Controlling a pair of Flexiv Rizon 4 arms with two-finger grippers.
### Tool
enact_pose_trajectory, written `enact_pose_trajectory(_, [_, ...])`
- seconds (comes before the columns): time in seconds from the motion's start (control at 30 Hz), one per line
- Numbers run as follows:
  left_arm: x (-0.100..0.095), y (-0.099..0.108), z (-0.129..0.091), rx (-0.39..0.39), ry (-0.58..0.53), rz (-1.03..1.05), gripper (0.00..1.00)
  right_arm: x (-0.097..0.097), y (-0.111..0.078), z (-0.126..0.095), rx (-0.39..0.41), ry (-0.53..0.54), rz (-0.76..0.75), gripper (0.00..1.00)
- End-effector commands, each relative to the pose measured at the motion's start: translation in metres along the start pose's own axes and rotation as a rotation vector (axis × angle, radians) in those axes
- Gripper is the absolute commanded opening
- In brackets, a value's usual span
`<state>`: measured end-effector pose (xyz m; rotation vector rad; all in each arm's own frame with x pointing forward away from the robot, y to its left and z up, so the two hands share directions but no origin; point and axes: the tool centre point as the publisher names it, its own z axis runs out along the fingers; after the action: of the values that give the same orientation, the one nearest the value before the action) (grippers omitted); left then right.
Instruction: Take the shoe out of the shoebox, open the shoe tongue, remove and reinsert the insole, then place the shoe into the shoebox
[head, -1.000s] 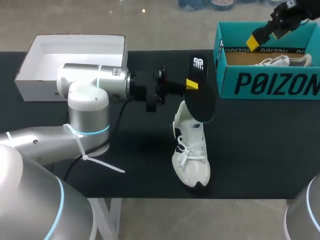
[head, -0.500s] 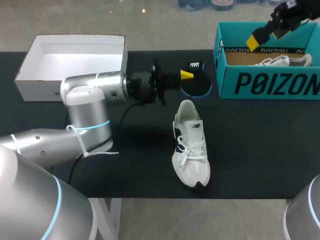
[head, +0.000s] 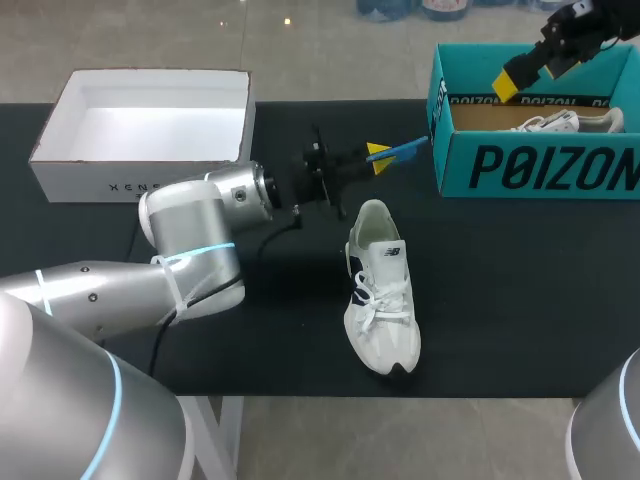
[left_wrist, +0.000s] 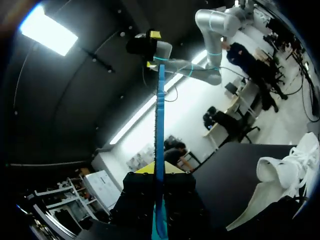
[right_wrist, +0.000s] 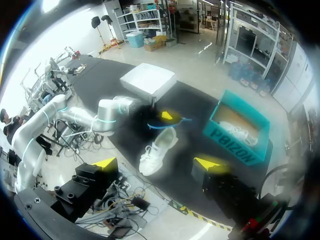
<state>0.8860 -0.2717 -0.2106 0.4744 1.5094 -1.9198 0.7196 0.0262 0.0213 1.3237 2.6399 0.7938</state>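
My left arm comes in from the near left, bends at the elbow and lays its wrist level above the table (head: 520, 280), pointing right toward the shoebox (head: 530, 165). The left gripper (head: 375, 152) is clamped on the insole (head: 405, 149), with a yellow-tipped finger pressed on either face. The insole is held in the air and turned edge-on, so from above it shows only as a thin blue strip running from the fingers toward the shoebox's left wall. In the left wrist view it runs straight out ahead between the fingers.

The white shoe (head: 381, 290) stands on its sole on the table, just to the near side of the left gripper, toe toward the near edge and heel opening toward the far side. The teal shoebox sits at the far right, with a second shoe (head: 560, 122) lying inside it. A white box (head: 150, 105) sits open at the far left.

My right arm comes in from the far right corner. The right gripper (head: 510, 80) hangs high above the shoebox's far left corner, fingers spread wide with nothing between them.
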Motion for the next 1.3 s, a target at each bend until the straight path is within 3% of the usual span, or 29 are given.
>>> enact_pose_trajectory(0.03, [0.005,-0.007,0.001,-0.345,-0.028,-0.747,0.0,0.0,0.003,0.0,0.006,0.001,0.001,1.0])
enact_pose_trajectory(0.23, [0.001,-0.003,-0.007,-0.421,0.044,-0.779,0.0,0.0,0.003,0.0,0.006,0.001,0.001,1.0])
enact_pose_trajectory(0.33, [-0.003,-0.005,-0.01,-0.377,0.016,-0.677,0.0,0.0,0.003,0.0,0.006,0.001,0.001,1.0])
enact_pose_trajectory(1.3, [-0.003,-0.005,-0.01,-0.377,0.016,-0.677,0.0,0.0,0.003,0.0,0.006,0.001,0.001,1.0])
